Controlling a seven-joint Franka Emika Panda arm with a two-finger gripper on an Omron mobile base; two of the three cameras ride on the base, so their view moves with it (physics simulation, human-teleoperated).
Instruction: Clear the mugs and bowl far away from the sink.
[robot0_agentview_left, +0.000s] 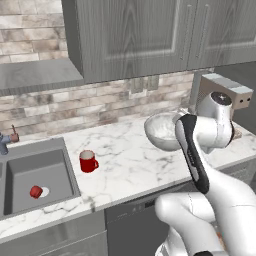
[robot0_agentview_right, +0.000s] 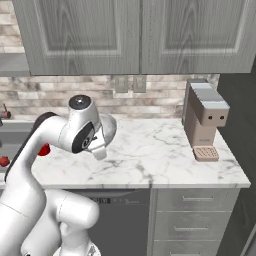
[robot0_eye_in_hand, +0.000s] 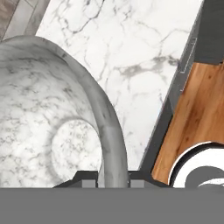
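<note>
Bowl: the pale speckled bowl was up off the marble counter, tipped so its inside faced the left base camera, right by the arm's wrist. Nothing inside it as far as I could see (hand view showed a bare inner wall and the round base).
Gripper: the gripper sat right at the bowl's rim, rim running down between the two tips, so it looked clamped on the rim. The tips barely poked into the hand view though.
Bright red mug: the bright red mug stood upright on the counter just right of the sink, handle pointing right. Couldn't tell what was in it.
Sink: the dark grey sink had the darker red mug lying on its side in the basin, next to the pale drain.
Tap: the tap with its little red lever sat at the back left.
Coffee machine: the coffee machine stood at the far right of the counter, well apart from the bowl.
Writing: no readable labels or brands anywhere.
</note>
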